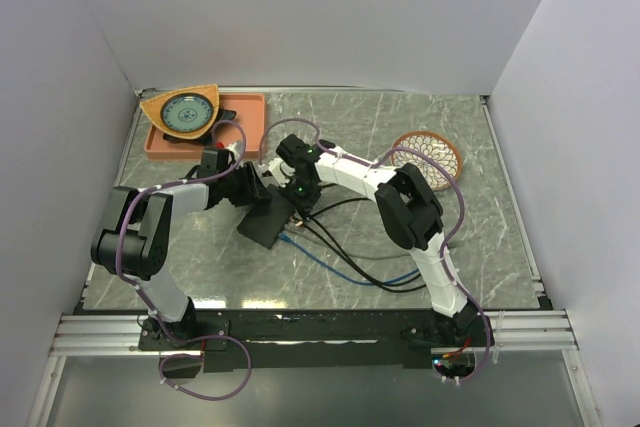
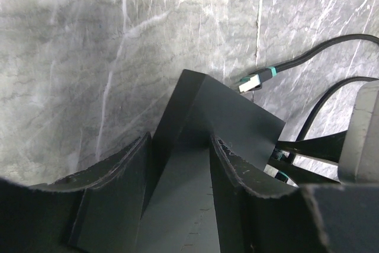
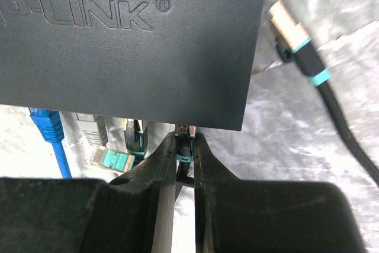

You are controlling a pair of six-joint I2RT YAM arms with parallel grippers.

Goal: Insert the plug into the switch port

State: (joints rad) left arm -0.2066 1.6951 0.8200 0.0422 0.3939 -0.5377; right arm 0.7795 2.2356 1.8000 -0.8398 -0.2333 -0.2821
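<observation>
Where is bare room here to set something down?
Bare marble lies at the far edge between the orange tray and the woven bowl, and along the right edge past the right arm. Around the switch it is crowded.

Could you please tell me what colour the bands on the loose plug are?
Teal; the loose plug shows best in the right wrist view.

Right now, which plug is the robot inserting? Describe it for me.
Find the black switch box mid-table. Other cable ends sit along its port edge. The plug is the black, teal-banded one nearest the corner, pinched in the right gripper.
</observation>
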